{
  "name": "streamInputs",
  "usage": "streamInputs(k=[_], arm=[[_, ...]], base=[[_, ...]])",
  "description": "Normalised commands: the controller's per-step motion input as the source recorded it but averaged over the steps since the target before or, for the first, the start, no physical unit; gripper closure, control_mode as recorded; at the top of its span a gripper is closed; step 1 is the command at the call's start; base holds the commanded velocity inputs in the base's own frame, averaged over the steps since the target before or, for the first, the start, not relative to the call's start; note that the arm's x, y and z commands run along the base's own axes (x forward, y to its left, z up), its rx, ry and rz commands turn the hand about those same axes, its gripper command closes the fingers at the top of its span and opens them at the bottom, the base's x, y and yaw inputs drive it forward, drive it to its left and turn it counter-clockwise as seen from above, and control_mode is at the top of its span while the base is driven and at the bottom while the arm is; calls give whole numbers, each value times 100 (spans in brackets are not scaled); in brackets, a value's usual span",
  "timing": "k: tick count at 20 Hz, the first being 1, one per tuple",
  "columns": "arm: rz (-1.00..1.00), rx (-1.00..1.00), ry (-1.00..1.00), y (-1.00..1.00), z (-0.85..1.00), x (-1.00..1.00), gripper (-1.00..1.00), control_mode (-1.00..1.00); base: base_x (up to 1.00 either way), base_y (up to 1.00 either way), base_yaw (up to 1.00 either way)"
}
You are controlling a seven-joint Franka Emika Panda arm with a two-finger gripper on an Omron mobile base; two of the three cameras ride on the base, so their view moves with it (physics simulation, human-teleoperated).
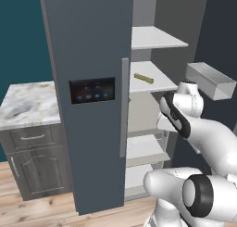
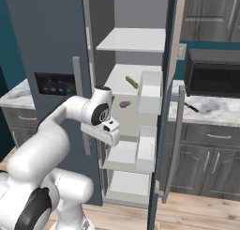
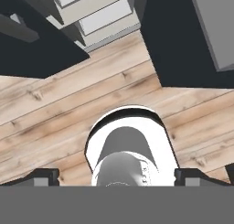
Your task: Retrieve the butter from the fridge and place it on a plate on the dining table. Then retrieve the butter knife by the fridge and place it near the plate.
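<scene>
Nearest you, the gripper [image 3: 117, 176] points down at the wooden floor [image 3: 55, 104] in front of the fridge [image 1: 88, 45]; in the hand view its two dark fingertips [image 3: 43, 176] sit far apart at the bottom corners, so the jaws stand wide open with nothing between them. In the right base view the hand hangs from the wrist just outside the open fridge, level with the lower shelves.

The fridge's right door [image 2: 164, 107] is swung open, its white door bins [image 2: 151, 90] facing inward, while the left door with the black panel of blue lights [image 1: 92, 90] is shut.

Inside the fridge, you will find the butter [image 1: 143, 78] lying flat on the second white shelf [image 1: 157, 82] from the top, towards the back, touching nothing else. A small purple item [image 2: 124, 103] sits on the beige shelf below that one, nearer than the butter and apart from it.

Right of the fridge, a thin dark butter knife [image 2: 191, 107] lies on the marble counter [image 2: 215, 114] just beside the open door, under the black microwave [image 2: 211, 74]. Left of the fridge stands another marble-topped cabinet [image 1: 28, 105].
</scene>
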Motion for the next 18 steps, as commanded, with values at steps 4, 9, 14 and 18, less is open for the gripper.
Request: streamInputs(k=[4, 9, 14, 18], arm=[[-9, 0, 0, -2, -8, 36, -100, -100], [0, 0, 0, 0, 0, 0, -100, 100], [0, 0, 0, 0, 0, 0, -100, 100], [0, 0, 0, 0, 0, 0, -100, 100]], base=[[0, 0, 0], [95, 34, -31], [87, 43, -25], [28, 0, 0]])
